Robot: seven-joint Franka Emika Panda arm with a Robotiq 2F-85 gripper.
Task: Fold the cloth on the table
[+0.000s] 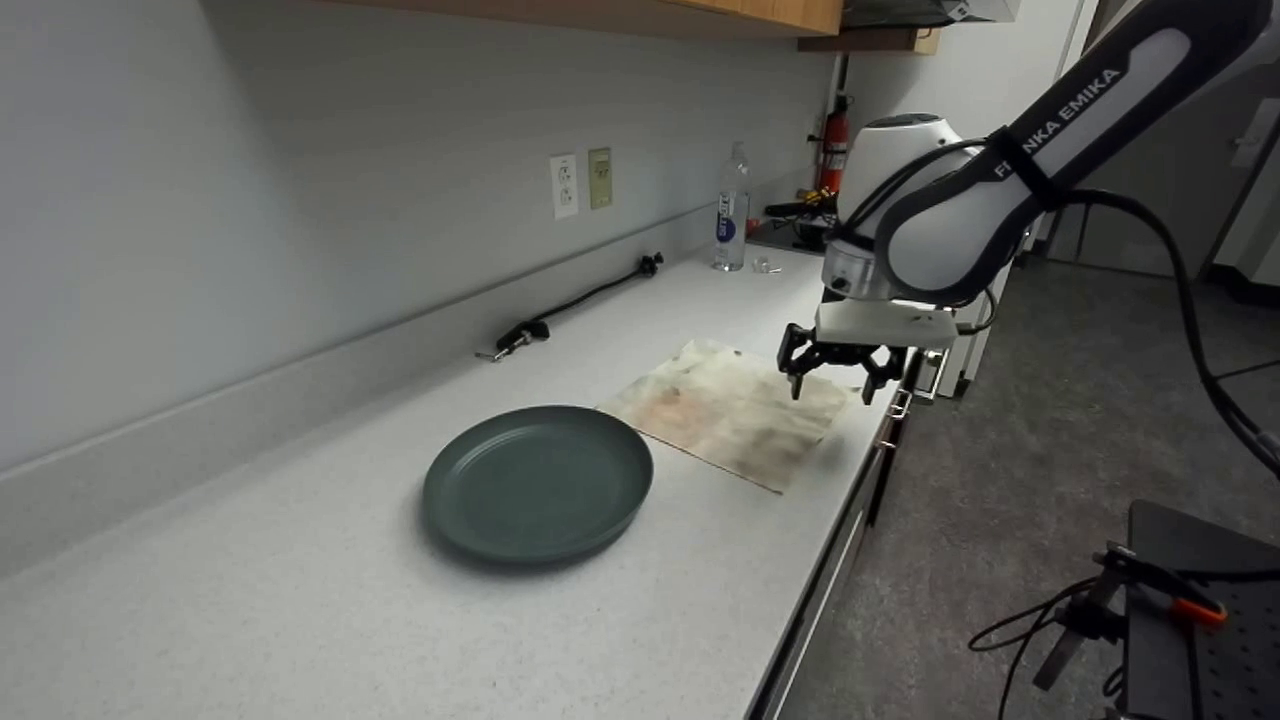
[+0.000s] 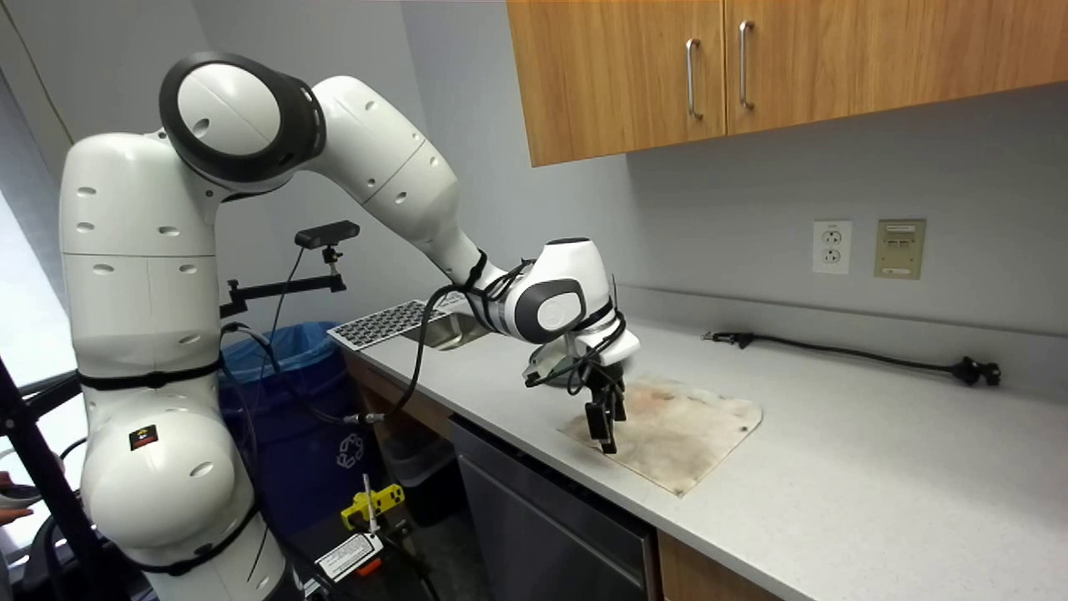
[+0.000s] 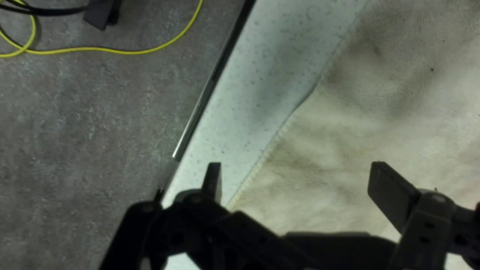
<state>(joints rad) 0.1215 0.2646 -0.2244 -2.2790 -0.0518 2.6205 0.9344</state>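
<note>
Clearly, the desk carries our unfolded cloth near its front edge. Above the cloth's front border hangs the claw, spread, gripping nothing: in the wrist view, one finger stands over bare desk, its partner over fabric. In both exterior views the claw hides some cloth; its fingers hang several centimetres above the desk.

There is one Franka Emika robot arm with one end effector and two fingers. There are also one desk, one cloth, one dinner plate, one water bottle, one fire extinguisher, one duplex outlet, one recycling bin and two wall-cabinet handles.
</note>
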